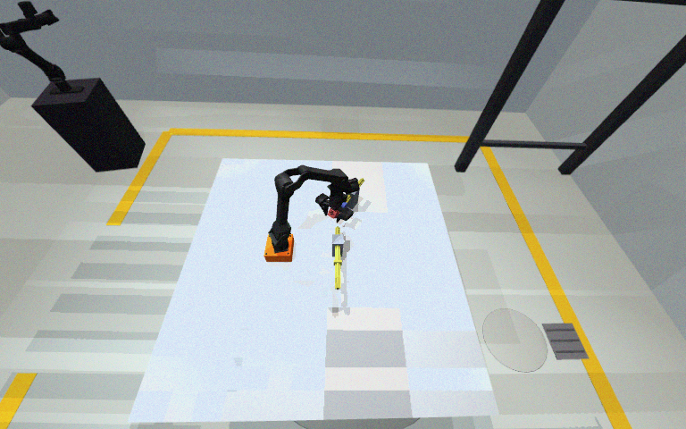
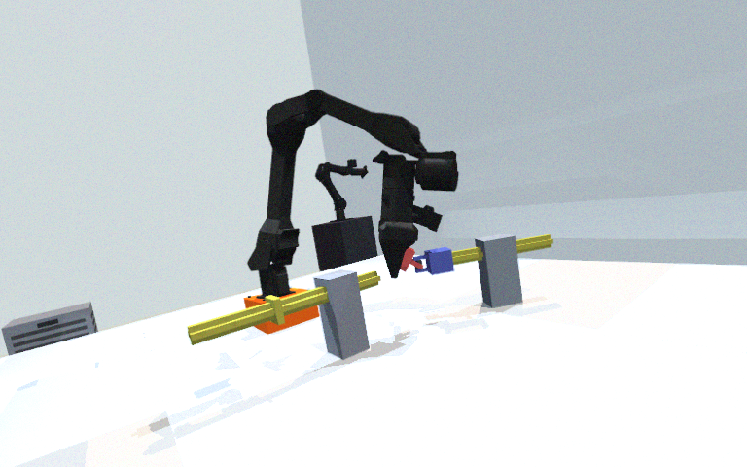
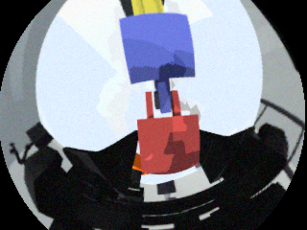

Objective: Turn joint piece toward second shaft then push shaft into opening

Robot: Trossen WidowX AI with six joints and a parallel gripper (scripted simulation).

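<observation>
The red joint piece [image 2: 408, 260] [image 3: 169, 144] [image 1: 332, 214] is hinged to the blue fork piece [image 2: 439, 261] [image 3: 158, 48], which sits on the end of the first yellow shaft [image 2: 534, 242] [image 3: 148, 6] in its grey block [image 2: 499, 275]. My gripper [image 2: 394, 275] [image 3: 160, 130] points down with a finger on either side of the red piece. It is part-closed but open; a thin gap shows beside the left finger in the wrist view. The second yellow shaft [image 1: 338, 278] [image 2: 231, 322] runs through its grey block [image 1: 338, 239] [image 2: 343, 319], its near end apart from the red piece. The red piece's opening is hidden.
A yellow collar [image 2: 275, 309] [image 1: 338, 262] sits on the second shaft's outer part. The arm's orange base [image 1: 279, 250] [image 2: 292, 322] stands left of the shafts in the top view. Another black arm on a black pedestal [image 1: 90, 121] [image 2: 345, 242] stands beyond the table.
</observation>
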